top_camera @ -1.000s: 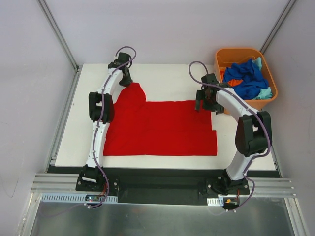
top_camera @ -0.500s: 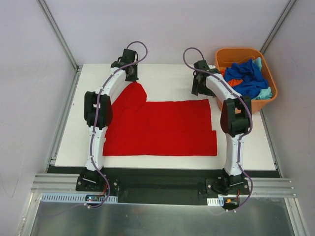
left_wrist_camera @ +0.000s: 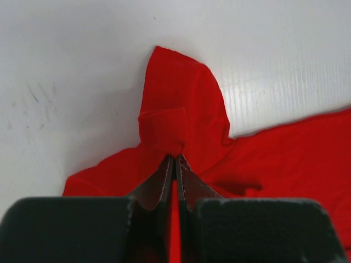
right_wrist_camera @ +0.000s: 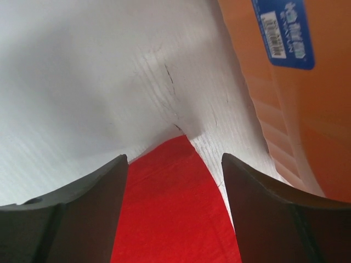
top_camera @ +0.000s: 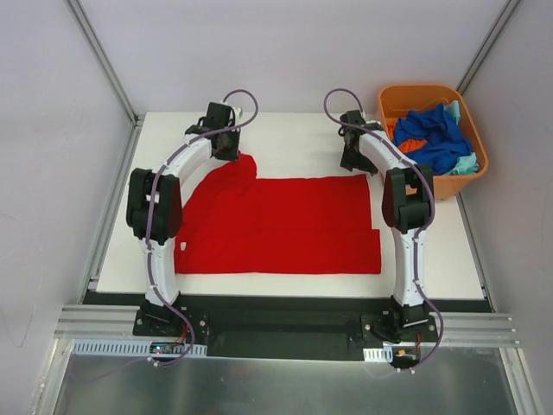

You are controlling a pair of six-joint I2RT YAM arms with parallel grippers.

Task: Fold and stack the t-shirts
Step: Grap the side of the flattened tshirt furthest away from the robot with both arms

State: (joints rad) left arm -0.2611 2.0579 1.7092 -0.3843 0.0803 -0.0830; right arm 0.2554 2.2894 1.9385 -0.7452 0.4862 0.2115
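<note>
Item: red t-shirt point(top_camera: 285, 225) lies flat at centre frame, my left gripper point(left_wrist_camera: 175, 164) pinched shut on its bunched upper-left sleeve, my right gripper point(right_wrist_camera: 174, 159) wide open astride the upper-right corner; I judge it should close low on cloth before both lift evenly.

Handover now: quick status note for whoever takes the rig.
Left gripper: shut on the red t-shirt, at its far left sleeve.
Right gripper: open, straddling the shirt's far right corner, not gripping.
Red t-shirt lies spread on the table; nothing stacked.
Blue t-shirt, orange t-shirt and teal t-shirt are heaped in the orange tub.
Left to do: fold red, then the rest, stack.
</note>
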